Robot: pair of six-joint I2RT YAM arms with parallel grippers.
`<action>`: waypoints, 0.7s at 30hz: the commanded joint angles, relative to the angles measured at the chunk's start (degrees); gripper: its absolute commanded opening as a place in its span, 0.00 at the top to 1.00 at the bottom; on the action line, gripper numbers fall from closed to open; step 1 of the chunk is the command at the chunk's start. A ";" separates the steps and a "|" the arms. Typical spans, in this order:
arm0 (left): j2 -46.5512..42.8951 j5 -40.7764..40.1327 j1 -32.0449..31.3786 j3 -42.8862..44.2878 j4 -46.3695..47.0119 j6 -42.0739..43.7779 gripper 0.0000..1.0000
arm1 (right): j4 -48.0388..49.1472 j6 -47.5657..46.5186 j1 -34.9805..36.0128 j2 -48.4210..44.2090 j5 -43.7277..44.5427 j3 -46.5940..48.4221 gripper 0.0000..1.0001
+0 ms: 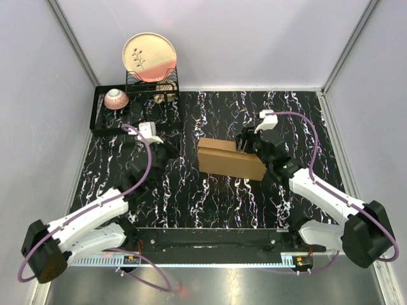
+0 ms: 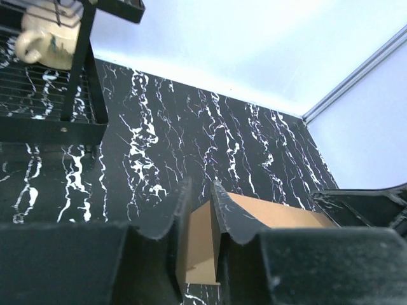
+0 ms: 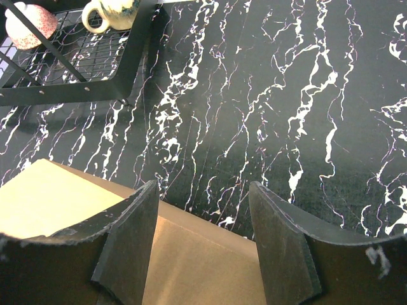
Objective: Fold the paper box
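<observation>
Your left tool [image 2: 201, 188], parted only a slit and holding nothing, sits near the left end of the paper box [image 1: 229, 160], likely to brace it. The box rests mid-way across the table [image 1: 184, 197], between both arms. Your right tool [image 3: 203, 187] hangs partly open over its right end, gripping nothing, apparently poised for a flap.

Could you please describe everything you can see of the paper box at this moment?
The paper box is plain brown cardboard, unprinted, a rectangular block with a lighter top face and darker front side. It lies slightly skewed near the middle of the black marbled table. The open right end effector hangs over its right end; contact cannot be told. The left end effector is apart from it.
</observation>
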 commanded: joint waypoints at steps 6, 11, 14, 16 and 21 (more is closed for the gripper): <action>13.01 9.77 2.82 0.54 19.58 -6.73 0.78 | -5.02 1.16 0.23 1.44 -0.89 -1.17 0.35; 16.87 14.34 2.82 2.39 25.47 -6.03 0.77 | -4.93 0.81 0.23 1.09 -0.54 -1.61 0.35; 19.16 17.15 2.82 3.62 24.24 -5.07 0.79 | -5.11 0.64 0.23 1.00 -0.45 -1.61 0.35; 20.13 18.12 2.82 2.92 23.54 -5.24 0.80 | -5.11 0.64 0.23 0.92 -0.36 -1.79 0.35; 23.39 19.70 2.73 2.12 19.34 -3.92 0.81 | -5.19 0.64 0.14 0.83 -0.36 -1.79 0.35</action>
